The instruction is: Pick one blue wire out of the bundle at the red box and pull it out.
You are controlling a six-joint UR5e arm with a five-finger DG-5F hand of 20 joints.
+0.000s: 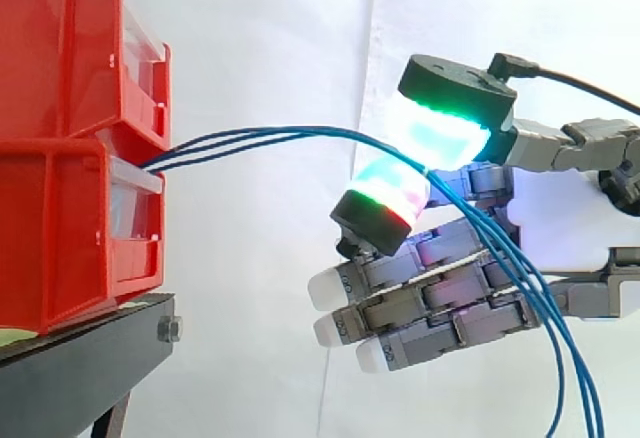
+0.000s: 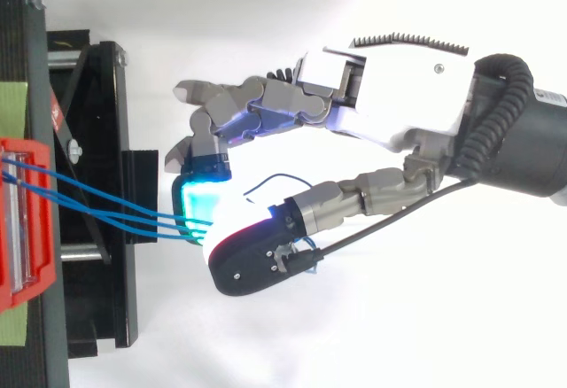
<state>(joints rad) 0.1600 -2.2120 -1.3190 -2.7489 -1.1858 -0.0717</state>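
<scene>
Reaching in from the right, the hand [image 2: 390,109] is held level, its fingers pointed at the stacked red bins [image 1: 60,138] on the black stand [image 1: 90,343]. The blue wires [image 1: 300,133] are pinched between two green-glowing pads [image 1: 445,133]; the other fingers are kept straight and pressed together below. From between the bins the wires are arched to the pinch, then draped down past the palm.

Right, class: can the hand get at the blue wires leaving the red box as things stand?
Probably yes: the blue wires run through open air from the red box, nothing blocks them, and they already pass between two of the hand's glowing pads.
</scene>
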